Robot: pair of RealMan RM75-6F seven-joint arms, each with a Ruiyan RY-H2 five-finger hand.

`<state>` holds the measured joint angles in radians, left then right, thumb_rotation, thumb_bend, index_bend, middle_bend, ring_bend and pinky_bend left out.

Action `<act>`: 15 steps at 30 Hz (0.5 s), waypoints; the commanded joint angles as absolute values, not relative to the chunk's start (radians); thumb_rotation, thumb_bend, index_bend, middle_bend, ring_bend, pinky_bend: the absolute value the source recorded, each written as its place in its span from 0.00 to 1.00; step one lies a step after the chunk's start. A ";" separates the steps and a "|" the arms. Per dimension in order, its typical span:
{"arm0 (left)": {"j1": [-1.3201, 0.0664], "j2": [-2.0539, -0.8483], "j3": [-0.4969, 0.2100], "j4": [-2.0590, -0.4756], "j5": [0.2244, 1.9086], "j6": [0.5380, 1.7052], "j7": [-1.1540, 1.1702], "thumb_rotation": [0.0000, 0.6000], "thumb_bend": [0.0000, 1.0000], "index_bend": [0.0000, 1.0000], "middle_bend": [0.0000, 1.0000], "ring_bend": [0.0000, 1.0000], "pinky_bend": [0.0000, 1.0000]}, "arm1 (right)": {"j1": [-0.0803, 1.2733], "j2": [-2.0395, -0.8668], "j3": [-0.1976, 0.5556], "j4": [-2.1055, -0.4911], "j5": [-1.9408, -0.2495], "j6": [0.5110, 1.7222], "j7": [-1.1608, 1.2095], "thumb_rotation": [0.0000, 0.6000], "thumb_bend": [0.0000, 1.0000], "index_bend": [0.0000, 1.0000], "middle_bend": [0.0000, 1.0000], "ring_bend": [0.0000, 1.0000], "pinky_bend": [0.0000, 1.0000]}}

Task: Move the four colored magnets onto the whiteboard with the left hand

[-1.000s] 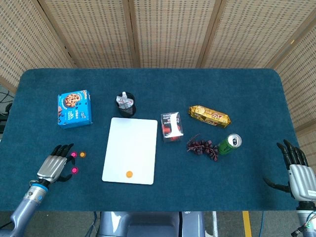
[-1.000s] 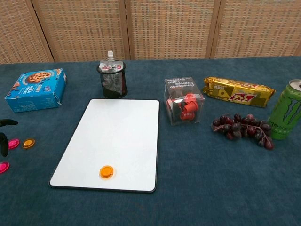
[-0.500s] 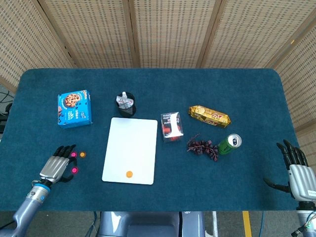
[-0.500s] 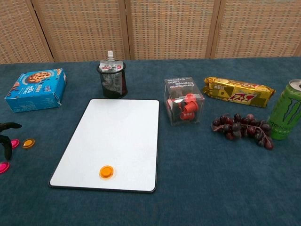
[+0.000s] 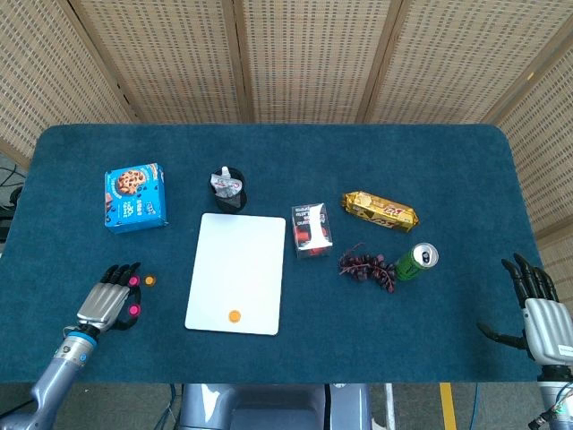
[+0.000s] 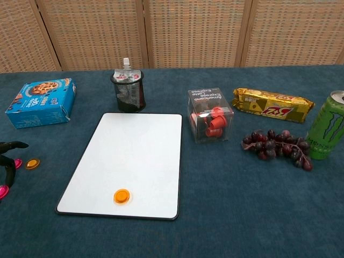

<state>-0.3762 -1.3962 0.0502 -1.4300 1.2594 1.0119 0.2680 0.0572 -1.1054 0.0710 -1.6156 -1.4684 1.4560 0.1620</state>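
With one orange magnet already on the whiteboard, the left hand is down at the table, fingers partly curled and holding nothing, over two pink magnets beside a small orange one, so next comes pinching one.

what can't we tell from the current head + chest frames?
- Left hand contact: head view shows its fingers over two pink magnets; grip or mere touch is too small to tell.
- Chest view: left edge cuts off the hand and one pink magnet.
- Right hand: cut by the head view's corner, absent from chest view.
- Mesh cup contents: too small to tell in either view.
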 commanded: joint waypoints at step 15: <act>-0.460 -1.325 -0.030 -1.730 1.219 0.996 0.405 1.00 0.30 0.55 0.00 0.00 0.00 | 0.059 -1.105 0.070 -1.618 -1.467 1.452 0.160 1.00 0.05 0.02 0.00 0.00 0.00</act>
